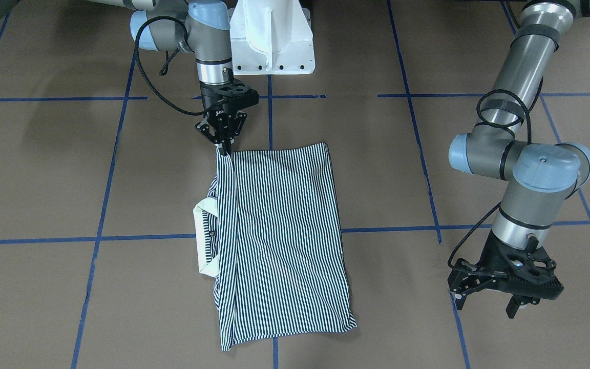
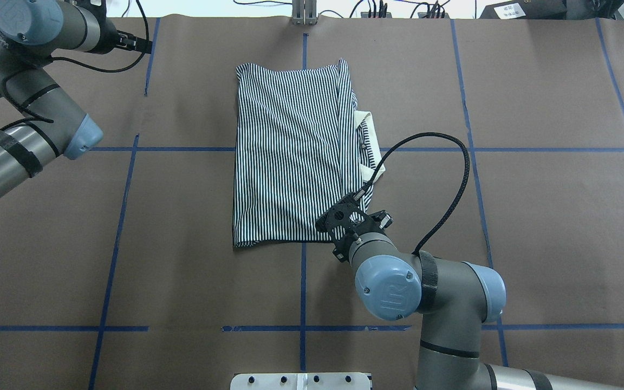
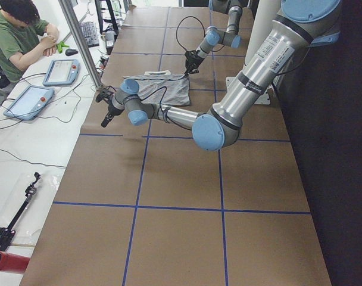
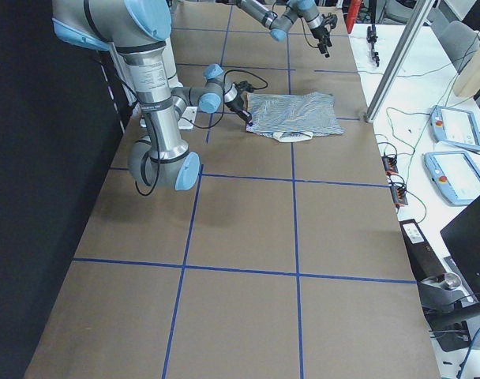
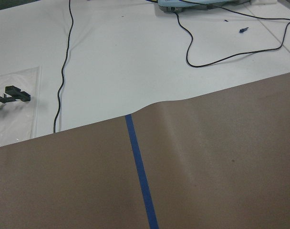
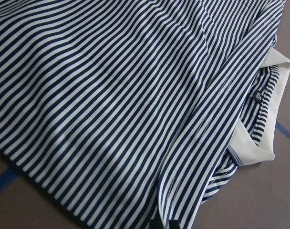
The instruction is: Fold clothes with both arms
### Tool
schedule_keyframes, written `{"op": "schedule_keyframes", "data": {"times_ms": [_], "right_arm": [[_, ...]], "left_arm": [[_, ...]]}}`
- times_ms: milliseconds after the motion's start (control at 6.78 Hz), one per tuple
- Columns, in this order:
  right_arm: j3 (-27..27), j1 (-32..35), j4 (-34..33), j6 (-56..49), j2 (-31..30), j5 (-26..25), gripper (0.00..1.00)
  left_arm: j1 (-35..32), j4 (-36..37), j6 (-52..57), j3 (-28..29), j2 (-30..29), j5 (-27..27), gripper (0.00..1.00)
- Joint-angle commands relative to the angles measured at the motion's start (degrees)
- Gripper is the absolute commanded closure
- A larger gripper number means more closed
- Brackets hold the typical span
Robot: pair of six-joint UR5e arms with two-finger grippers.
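Note:
The striped polo shirt (image 1: 285, 230) lies folded into a long rectangle in the middle of the table (image 2: 290, 162). Its cream collar (image 1: 204, 241) pokes out on the robot's right side. My right gripper (image 1: 223, 148) stands at the shirt's near right corner, shut on the folded hem. The right wrist view shows the stripes (image 6: 111, 95), the collar (image 6: 274, 119) and the fingertips (image 6: 157, 224) pinched over the hem. My left gripper (image 1: 485, 306) is open and empty. It hovers near the table's far left, well clear of the shirt. The left wrist view shows bare table and the white side table beyond it.
The white pedestal base (image 1: 272, 41) stands at the robot's side of the table. Blue tape lines (image 2: 301, 281) grid the brown table top. Beyond the far edge is a white side table (image 5: 135, 57) with cables, pendants (image 3: 29, 101) and a seated operator (image 3: 20, 36).

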Motion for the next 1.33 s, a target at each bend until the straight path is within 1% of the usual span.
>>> {"op": "schedule_keyframes", "data": {"times_ms": [0,147,295,442,590,737,885,1032,1180], "right_arm": [[0.2,0.7,0.8,0.1,-0.6,0.2,1.0],[2.1,0.8,0.9,0.6,-3.6,0.1,1.0],[7.1,0.8,1.0,1.0,-9.4,0.0,1.0],[8.7,0.7,1.9,3.2,-13.6,0.0,1.0],[8.2,-0.7,2.5,8.1,-15.2,0.0,0.99],[7.4,-2.5,2.6,11.5,-14.8,0.0,0.25],[6.6,-3.1,2.6,17.4,-14.0,0.1,0.0],[7.7,-1.9,2.6,17.5,-12.1,0.7,0.0],[7.8,2.5,2.2,16.0,-8.9,5.0,0.0]], "left_arm": [[0.1,-0.1,0.0,0.0,-0.1,0.0,0.0],[0.1,-0.1,0.0,0.0,-0.1,0.0,0.0],[0.3,-0.1,-0.1,0.0,-0.1,0.0,0.0],[0.3,-0.1,-0.1,0.0,-0.1,0.0,0.0],[0.3,-0.2,-0.1,0.0,-0.1,0.0,0.0],[0.3,-0.2,-0.1,0.0,-0.1,0.0,0.0],[0.4,-0.2,-0.1,0.0,-0.1,0.0,0.0],[0.4,-0.2,-0.1,-0.1,-0.1,0.0,0.0],[0.4,-0.2,0.0,-0.3,-0.1,0.0,0.0]]}}
